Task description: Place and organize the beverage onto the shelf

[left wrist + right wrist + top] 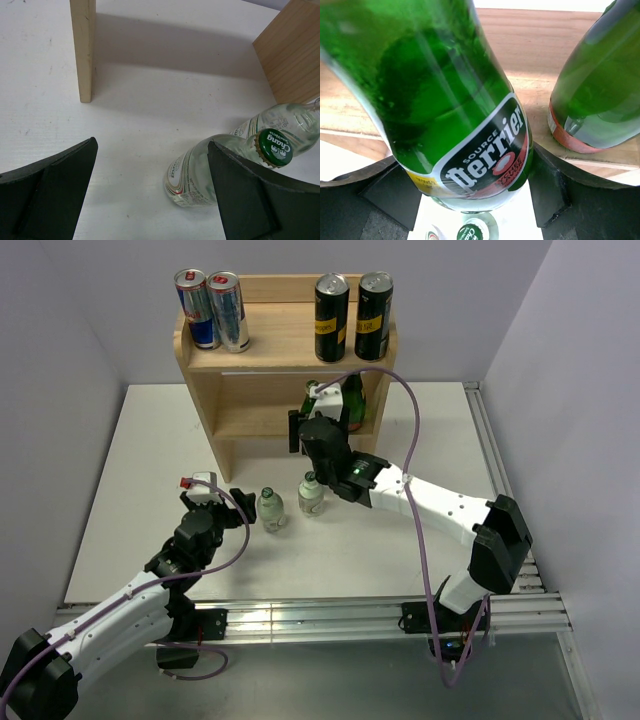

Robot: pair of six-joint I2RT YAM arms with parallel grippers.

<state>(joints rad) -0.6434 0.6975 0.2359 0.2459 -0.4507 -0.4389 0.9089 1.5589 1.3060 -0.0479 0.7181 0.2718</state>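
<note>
The light-wood shelf [285, 350] stands at the back of the table. On its lower tier stands one green bottle [353, 400], also in the right wrist view [600, 85]. My right gripper [312, 423] is shut on a green Perrier bottle [460, 125] and holds it tilted at the front edge of the lower tier [555, 45], left of the standing bottle. Two clear Chang bottles [271, 508] [311, 495] stand on the table. My left gripper [238, 504] is open and empty, and the nearer clear bottle [192, 172] is beside its right finger [250, 200].
Two Red Bull cans [212, 308] stand on the shelf top at the left and two black-and-yellow cans [352, 315] at the right. The shelf's side panels [82, 50] [295, 55] stand ahead of the left gripper. A metal rail [300, 615] runs along the near edge.
</note>
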